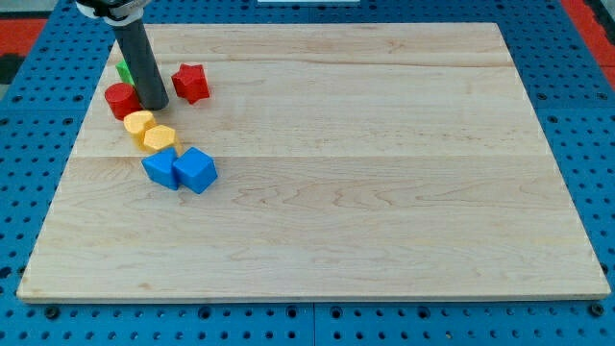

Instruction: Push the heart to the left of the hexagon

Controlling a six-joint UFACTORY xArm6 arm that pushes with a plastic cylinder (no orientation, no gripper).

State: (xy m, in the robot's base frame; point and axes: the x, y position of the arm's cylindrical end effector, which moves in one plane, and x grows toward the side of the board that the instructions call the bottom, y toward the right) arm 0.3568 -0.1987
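Note:
Two yellow blocks lie touching at the board's left. The upper one looks like the heart. The lower-right one looks like the hexagon. The heart sits up and to the left of the hexagon. My tip rests on the board just above and right of the heart, between the red round block and the red star. The tip is close to the round block's right side and a short gap from the heart.
A green block is partly hidden behind the rod at the top left. A blue block of unclear shape and a blue cube touch each other just below the hexagon. The board's left edge is near.

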